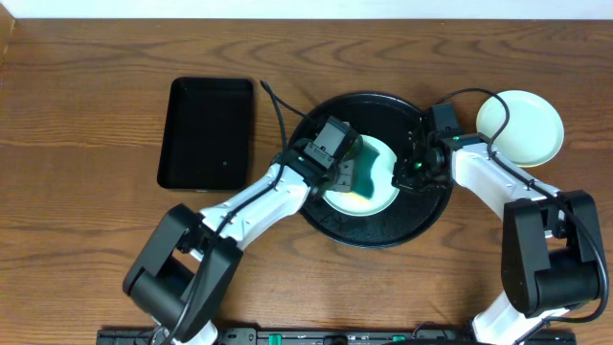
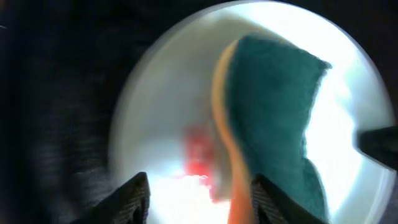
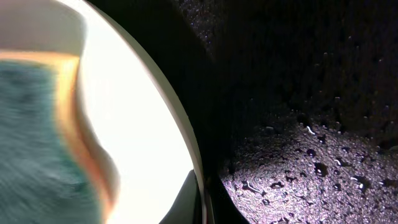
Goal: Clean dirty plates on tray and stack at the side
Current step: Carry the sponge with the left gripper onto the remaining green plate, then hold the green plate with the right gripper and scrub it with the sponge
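Overhead: plate [image 1: 369, 203] is sitting in the round tray [image 1: 383, 230], with a green sponge [image 1: 369, 165] lying on it. Left tool [image 1: 340, 175] is hovering over the sponge, jaws standing apart and not clamping it. Left wrist is showing a red smear [image 2: 199, 155] on the plate beside the sponge edge. Right tool [image 1: 407, 172] is sitting closed at the plate's right rim; can't tell if it's pinching it. Second plate [image 1: 522, 126] is resting on the table [image 1: 96, 96], near the tray's right side, not touching.

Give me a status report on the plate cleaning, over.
Copy: left gripper open over sponge, right gripper shut at plate rim. Plate in tray, red smear not yet wiped. Nothing in the way.
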### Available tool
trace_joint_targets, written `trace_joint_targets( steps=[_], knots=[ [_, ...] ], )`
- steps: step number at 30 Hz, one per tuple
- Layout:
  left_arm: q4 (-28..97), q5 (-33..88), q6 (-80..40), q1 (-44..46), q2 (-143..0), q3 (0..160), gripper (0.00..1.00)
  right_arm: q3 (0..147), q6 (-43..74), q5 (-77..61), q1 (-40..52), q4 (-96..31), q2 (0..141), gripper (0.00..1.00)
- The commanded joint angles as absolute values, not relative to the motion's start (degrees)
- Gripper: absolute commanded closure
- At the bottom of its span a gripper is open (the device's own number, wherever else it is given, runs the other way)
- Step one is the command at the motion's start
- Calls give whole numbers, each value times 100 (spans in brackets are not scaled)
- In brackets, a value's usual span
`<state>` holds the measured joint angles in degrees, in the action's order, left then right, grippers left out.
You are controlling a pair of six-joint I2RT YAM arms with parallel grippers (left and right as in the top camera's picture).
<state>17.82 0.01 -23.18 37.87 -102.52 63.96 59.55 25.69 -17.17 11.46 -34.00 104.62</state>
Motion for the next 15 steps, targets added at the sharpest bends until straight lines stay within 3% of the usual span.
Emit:
trace_joint_targets(
  steps=[1,7,15],
  knots=[
    [1973,-1256,-2014,3758,-9745,6479,47,5957,2606,-1806,1146,-3409,10525,99],
    [2067,-1087,-2016,3758,-9028,6479,47,5957,2606,-1809,1146,-3415,10525,99],
    [1940,270,-2016,3760,-9168,6473,51,5957,2609,-1806,1146,-3424,10525,99]
  ],
)
